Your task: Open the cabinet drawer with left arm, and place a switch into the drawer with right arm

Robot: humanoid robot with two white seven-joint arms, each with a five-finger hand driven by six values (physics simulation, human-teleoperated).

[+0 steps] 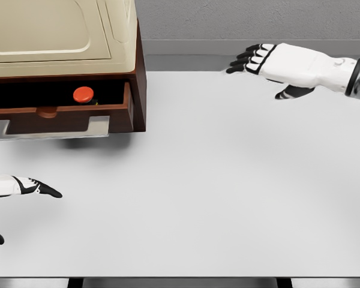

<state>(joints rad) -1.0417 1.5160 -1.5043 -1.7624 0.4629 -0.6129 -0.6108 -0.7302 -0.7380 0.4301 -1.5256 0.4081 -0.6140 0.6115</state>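
1. Right hand (pixel 270 60) hovering over the bench's (pixel 228 180) far edge, fingers loosely spread, holding nothing.
2. Well off toward its left: red-buttoned switch (pixel 83 94) already inside the open drawer (pixel 60 114).
3. Probably light, rigid, smooth; best pinched by its sides.
4. Left hand (pixel 33 187) low, relaxed, empty.

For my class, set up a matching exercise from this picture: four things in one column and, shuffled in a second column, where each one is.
Things:
1. switch
2. drawer
3. left hand
4. right hand

Places:
A. top right, above the table's far edge
B. lower left, over the table
C. pulled open at the cabinet's front
D. inside the open drawer

Pairs: 1-D, 2-C, 3-B, 4-A
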